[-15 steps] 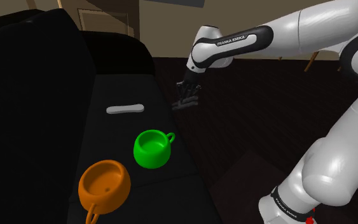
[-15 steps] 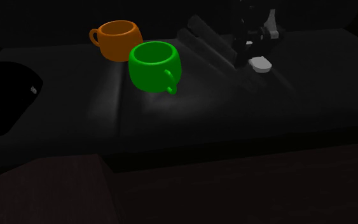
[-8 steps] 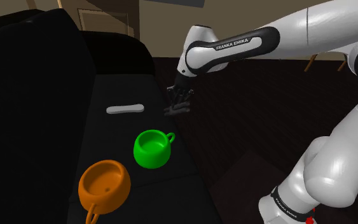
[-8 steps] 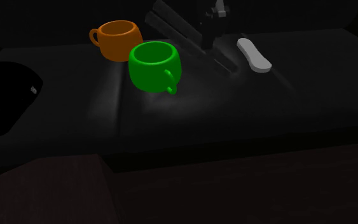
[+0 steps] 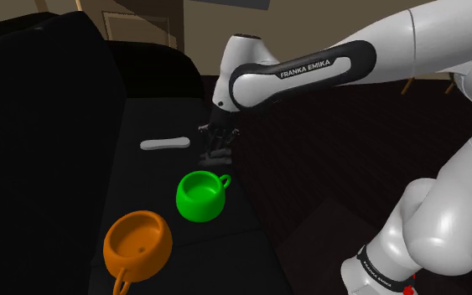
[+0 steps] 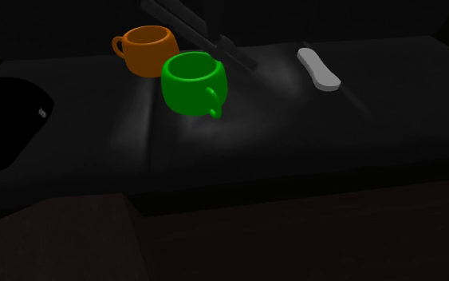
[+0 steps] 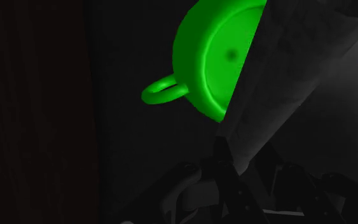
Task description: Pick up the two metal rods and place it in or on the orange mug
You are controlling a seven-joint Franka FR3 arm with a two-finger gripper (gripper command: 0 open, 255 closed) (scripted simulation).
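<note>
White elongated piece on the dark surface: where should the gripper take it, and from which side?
Probably grip the white piece at its narrower middle, coming straight down from above and closing across its short width: it lies flat and long on the dark surface.

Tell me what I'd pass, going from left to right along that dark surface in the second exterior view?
orange mug → green mug → pale grey oblong piece
</note>
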